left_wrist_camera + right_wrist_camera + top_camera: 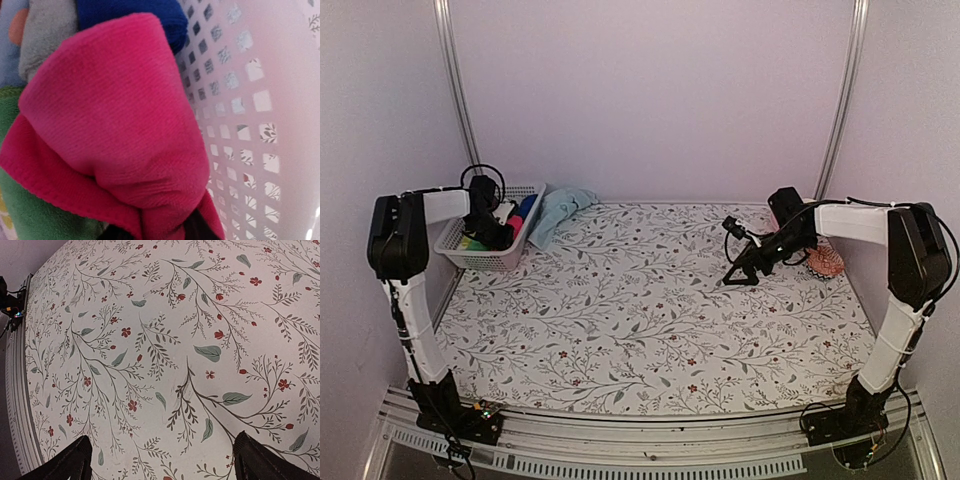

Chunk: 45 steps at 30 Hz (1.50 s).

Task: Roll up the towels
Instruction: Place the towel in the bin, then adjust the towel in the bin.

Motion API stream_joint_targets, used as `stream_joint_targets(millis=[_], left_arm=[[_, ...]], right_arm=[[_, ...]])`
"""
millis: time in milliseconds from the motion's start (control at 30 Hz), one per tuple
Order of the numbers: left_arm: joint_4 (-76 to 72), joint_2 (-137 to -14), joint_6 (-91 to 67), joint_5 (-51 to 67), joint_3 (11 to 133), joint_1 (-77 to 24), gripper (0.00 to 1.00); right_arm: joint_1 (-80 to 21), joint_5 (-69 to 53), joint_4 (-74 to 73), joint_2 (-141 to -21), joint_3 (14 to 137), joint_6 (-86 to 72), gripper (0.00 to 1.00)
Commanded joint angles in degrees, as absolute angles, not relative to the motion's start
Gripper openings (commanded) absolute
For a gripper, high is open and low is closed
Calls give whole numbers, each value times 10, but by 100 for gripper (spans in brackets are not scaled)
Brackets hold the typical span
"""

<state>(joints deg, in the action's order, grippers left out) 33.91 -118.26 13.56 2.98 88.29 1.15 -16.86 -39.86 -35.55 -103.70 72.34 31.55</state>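
1. Top external view: the left gripper (490, 236) is down inside the white basket (480, 262), at about 10 o'clock on the table (650, 330).
2. The left wrist view has a pink towel (115, 125) in the middle. It's a fat roll tucked against the basket wall, with a dark blue roll (130, 12) at its 12 o'clock and a green roll (25, 215) at its 7. It sits right in front of the jaws, but only dark slivers show at the bottom edge, so I can't tell whether they're pinching it or not.
3. The pale blue towel (560, 210) is outside the basket, just beside its right-hand wall. It's crumpled, not rolled, and its long axis runs roughly 7 to 1 o'clock.
4. That's the relation that matters, I reckon. From the left jaws the blue one is near, at about 2 o'clock. From the right gripper (745, 265) it's way off at 10 o'clock, well apart. So the left arm looks like the natural one to fetch it.
5. The right jaws are spread wide and holding nothing, with just floral tablecloth showing between them, over at about 3 o'clock.
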Motion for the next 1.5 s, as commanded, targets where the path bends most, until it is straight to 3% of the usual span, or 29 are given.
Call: stream_joint_targets(millis=[0, 133, 733, 1400, 1467], left_arm=[[375, -1202, 114, 65, 890, 23, 46], [370, -1185, 103, 64, 893, 26, 55], [333, -1092, 63, 27, 871, 18, 78], [306, -1182, 34, -12, 870, -11, 66], [303, -1187, 34, -13, 869, -11, 61]], right_arm=[[-170, -412, -357, -1013, 722, 321, 99], [-170, -412, -357, -1013, 722, 321, 99], [-170, -411, -357, -1015, 722, 321, 99], [-170, -415, -358, -1015, 723, 324, 99], [-170, -415, -358, -1015, 722, 324, 99]])
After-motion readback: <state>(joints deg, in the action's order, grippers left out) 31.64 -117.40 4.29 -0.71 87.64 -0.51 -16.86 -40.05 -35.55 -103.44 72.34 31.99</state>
